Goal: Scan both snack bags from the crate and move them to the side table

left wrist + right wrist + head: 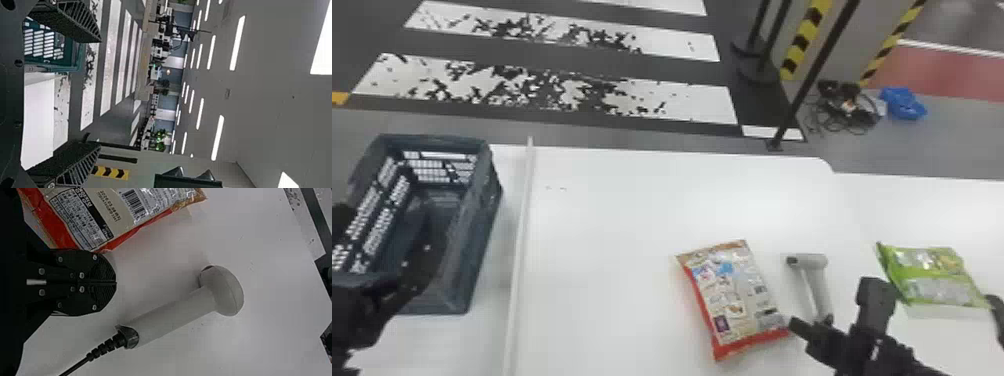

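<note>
The red-and-beige plastic snack bag (737, 295) lies lower centre on your white counter (612, 225), the green plastic one (932, 275) lower right; your black right tool (796, 325) is closed (on nothing), your black left tool (387, 225) wide open, empty.

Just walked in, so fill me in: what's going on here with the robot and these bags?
The robot is on a bag-scanning job, but holds nothing right now. Its right gripper is shut near the scanner and red bag. Those lie on the white table, the green bag on the side table. The left gripper is open by the crate.
</note>
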Tool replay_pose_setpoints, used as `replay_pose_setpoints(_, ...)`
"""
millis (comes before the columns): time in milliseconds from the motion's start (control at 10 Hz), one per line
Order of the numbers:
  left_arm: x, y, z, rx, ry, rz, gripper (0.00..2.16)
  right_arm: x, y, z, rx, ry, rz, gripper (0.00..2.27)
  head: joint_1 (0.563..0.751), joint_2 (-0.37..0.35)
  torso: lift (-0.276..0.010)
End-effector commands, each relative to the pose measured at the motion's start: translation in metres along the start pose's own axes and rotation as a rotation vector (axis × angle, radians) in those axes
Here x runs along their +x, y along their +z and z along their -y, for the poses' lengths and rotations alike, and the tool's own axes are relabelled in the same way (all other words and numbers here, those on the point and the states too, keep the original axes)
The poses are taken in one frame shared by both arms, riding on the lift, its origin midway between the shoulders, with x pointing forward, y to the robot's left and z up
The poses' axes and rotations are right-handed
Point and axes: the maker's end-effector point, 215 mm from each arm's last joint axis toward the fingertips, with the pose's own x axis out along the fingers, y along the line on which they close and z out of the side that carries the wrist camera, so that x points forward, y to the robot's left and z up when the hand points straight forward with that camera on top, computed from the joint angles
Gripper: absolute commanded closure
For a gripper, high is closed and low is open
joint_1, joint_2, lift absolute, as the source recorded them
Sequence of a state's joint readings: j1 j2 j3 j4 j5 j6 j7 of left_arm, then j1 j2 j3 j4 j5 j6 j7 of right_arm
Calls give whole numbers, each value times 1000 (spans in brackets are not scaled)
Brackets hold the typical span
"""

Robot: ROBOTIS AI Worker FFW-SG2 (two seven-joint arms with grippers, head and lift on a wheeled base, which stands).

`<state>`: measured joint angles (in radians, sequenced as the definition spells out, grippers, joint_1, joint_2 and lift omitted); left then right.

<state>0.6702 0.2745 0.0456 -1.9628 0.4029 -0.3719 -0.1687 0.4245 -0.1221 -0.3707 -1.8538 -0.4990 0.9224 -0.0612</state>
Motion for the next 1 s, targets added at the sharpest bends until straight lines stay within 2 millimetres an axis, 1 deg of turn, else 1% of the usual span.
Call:
replay_pose_setpoints(0,0,0,1,-2,-2,3,36,-6,-8,-4,-1,11,-5,2240,695,-178,-29)
replay_pose_setpoints(300,0,1,1,-2,-2,3,36,-9,-17,-14,-10,27,-12,2240,695,-162,-29)
replay_pose_setpoints(400,0,2,1,-3,-2,6,36,-9,-17,-17,-7,30,-5,2240,695,-156,-29)
replay_pose_setpoints(500,0,3,1,-1,-3,10,36,-9,-12,-12,-3,22,8,2240,695,-149,-29)
replay_pose_setpoints(600,0,4,2,-1,-3,10,36,-12,1,-6,0,14,37,2240,695,-150,-29)
replay_pose_setpoints(700,-1,2,3,-4,-4,7,36,-18,18,1,-27,1,68,2236,695,-155,-29)
replay_pose_setpoints(800,0,2,4,-5,-6,8,36,-25,32,-2,-42,27,94,2213,695,-174,-29)
replay_pose_setpoints(900,0,3,4,-5,-7,10,36,-34,38,-8,-48,66,95,2020,695,-186,-29)
